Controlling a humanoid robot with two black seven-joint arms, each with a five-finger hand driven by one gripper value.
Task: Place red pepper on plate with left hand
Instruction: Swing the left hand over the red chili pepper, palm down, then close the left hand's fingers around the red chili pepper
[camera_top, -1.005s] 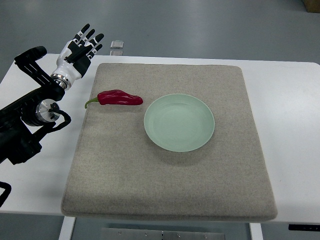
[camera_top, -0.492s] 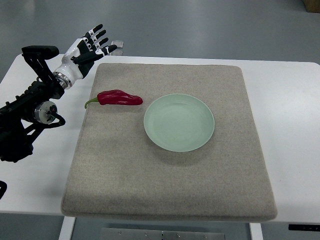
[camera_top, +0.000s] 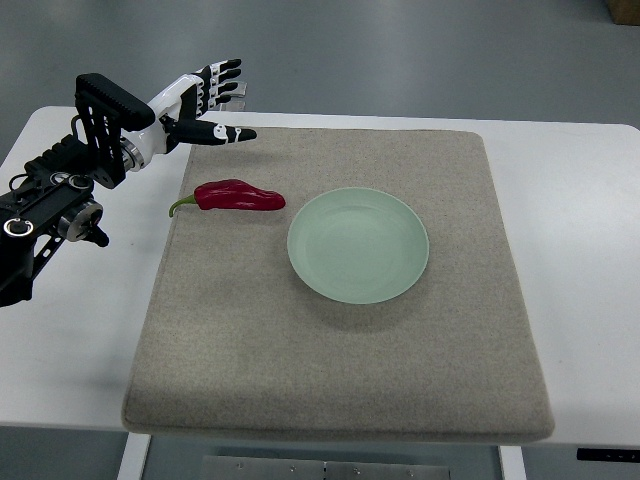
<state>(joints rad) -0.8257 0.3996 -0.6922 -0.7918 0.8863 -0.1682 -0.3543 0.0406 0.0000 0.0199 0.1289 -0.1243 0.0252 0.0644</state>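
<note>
While nothing is yet held, the items stand as follows, nearest first.

Mat (camera_top: 340, 330): grey felt, covering most of the white table (camera_top: 580, 250); its near edge lies at 6 o'clock, closest to the robot.

Plate (camera_top: 358, 245): pale green, round, bare, a little right of the mat's middle.

Pepper (camera_top: 238, 196): red, lying lengthwise on the mat at about 10 o'clock from the plate, near it but not touching. Its green stem points toward 9 o'clock and reaches the mat's left edge.

Left hand (camera_top: 205, 105): at roughly 11 o'clock from the pepper, raised over the mat's far left corner. Fingers spread wide and extended toward 3 o'clock; it grips nothing and is apart from the pepper.

Small clear object (camera_top: 238, 93): past the table's far edge, just beyond the hand, partly hidden; identity not discernible.

Right hand: not in view.

Risks, as judged: the pepper is smooth, tapered and round, so a closing grip placed off its thick body could roll it or squeeze it out sideways. A descent too far toward 9 o'clock would catch only the thin stem. Fingertips pressed low may snag the felt and drag the mat. A loose hold could drop the pepper short of the plate.
</note>
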